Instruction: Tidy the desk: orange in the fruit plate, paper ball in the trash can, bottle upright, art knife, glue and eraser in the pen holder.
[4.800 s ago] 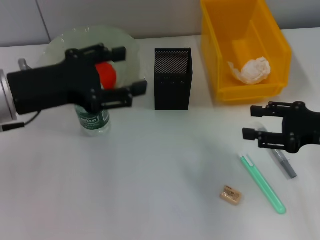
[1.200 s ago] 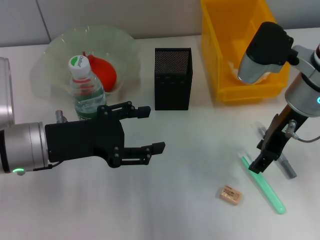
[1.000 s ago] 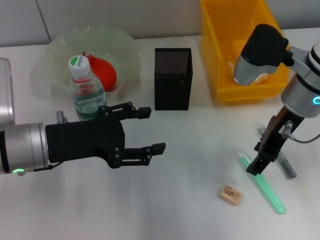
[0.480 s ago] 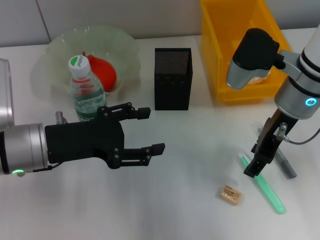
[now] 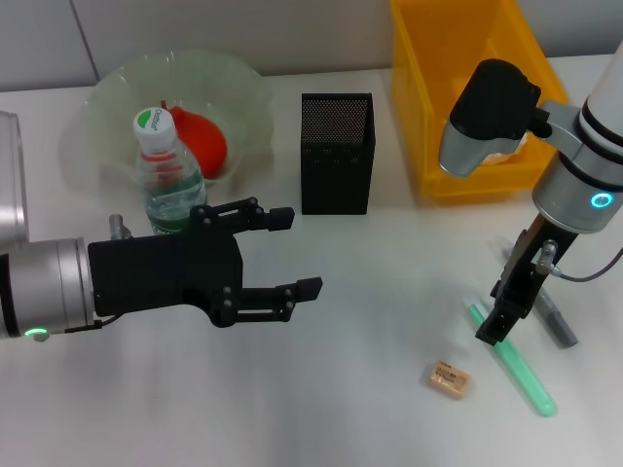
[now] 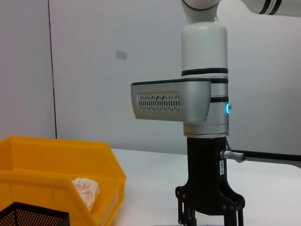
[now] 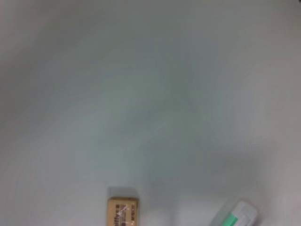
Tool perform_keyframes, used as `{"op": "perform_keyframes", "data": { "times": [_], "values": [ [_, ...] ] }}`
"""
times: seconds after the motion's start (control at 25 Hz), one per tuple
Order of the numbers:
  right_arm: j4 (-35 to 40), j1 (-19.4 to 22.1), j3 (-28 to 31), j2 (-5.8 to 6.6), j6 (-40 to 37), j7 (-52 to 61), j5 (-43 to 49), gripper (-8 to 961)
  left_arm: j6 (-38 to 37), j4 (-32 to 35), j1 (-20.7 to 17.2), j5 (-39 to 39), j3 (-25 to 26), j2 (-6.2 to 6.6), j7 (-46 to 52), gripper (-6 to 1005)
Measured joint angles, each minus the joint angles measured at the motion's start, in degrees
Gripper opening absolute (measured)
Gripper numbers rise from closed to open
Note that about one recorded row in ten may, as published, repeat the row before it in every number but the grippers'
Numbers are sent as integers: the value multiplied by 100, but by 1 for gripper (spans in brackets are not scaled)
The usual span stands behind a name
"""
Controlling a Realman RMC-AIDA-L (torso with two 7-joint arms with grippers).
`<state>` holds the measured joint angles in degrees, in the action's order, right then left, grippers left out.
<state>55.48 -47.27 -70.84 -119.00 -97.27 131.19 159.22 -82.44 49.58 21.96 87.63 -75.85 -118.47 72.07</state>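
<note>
The head view looks down on the whole desk point(image 5: 370, 409). Left wrist faces sideways; right wrist looks down, close to the eraser point(image 7: 123, 213).

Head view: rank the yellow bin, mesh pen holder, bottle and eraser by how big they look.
1. Yellow bin
2. Mesh pen holder
3. Bottle, partly hidden by the left gripper, so these two are close
4. Eraser
</note>
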Motion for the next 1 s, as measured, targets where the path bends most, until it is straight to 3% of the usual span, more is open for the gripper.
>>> {"op": "perform_keyframes", "data": {
  "times": [0.72,1.0],
  "values": [
    [-212,-92,-25,0,102,59,62,537,18,8,10,0,0,8,-6,827],
    [-245,-112,-128,-5,192,81,66,539,20,8,10,0,0,9,-8,827]
  ]
}}
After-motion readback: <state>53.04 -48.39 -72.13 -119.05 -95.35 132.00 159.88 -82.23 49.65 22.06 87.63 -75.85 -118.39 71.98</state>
